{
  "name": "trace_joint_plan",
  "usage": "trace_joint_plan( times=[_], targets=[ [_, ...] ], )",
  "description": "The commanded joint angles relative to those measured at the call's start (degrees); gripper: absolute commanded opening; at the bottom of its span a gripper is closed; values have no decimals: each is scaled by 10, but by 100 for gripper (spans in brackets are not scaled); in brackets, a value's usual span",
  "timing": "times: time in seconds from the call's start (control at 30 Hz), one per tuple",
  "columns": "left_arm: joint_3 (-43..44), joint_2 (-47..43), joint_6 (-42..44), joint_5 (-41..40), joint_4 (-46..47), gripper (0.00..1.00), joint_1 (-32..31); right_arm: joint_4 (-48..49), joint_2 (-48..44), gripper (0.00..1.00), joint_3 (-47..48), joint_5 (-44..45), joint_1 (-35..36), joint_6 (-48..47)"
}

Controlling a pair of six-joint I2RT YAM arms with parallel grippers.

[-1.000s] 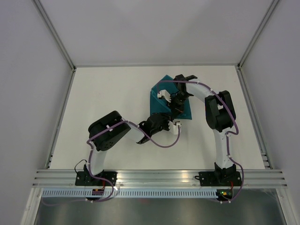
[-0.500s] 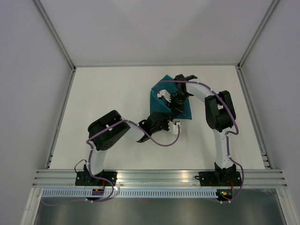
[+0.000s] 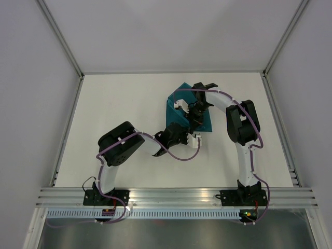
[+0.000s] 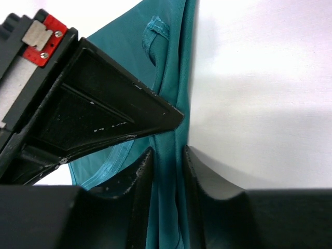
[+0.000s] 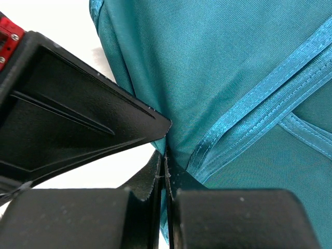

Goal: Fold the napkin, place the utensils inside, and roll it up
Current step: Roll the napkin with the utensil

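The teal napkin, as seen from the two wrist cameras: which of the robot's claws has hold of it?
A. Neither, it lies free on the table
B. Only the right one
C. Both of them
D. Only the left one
C: the left gripper has a bunched fold of the napkin pinched between its fingers, and the right gripper is closed tight on the cloth's edge.
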Motion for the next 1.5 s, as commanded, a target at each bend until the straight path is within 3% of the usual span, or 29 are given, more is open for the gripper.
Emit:
trace_joint_plan(
  times=[0.0,0.03,0.2,0.27,0.43,0.63,1.0,1.47],
  targets=[
    [23,13,-7,25,-19,33,5,-3,6,5,25,-17,-3,1],
    [27,14,-6,24,-26,27,5,-3,7,5,26,-18,-3,1],
    [51,18,-5,28,-75,15,6,-5,6,6,32,-20,-2,6],
    [59,18,-7,32,-91,4,6,1,3,11,32,-20,-3,17],
    [68,13,-18,37,-121,2,8,37,-29,35,12,-24,-4,45],
    [77,-1,-35,44,-154,2,8,119,-97,52,-42,-16,-17,111],
    [112,-15,-91,65,-246,2,8,229,-167,55,-111,5,-90,206],
    [168,-50,-208,131,-417,2,8,247,-256,54,-221,-48,-176,162]
  ],
)
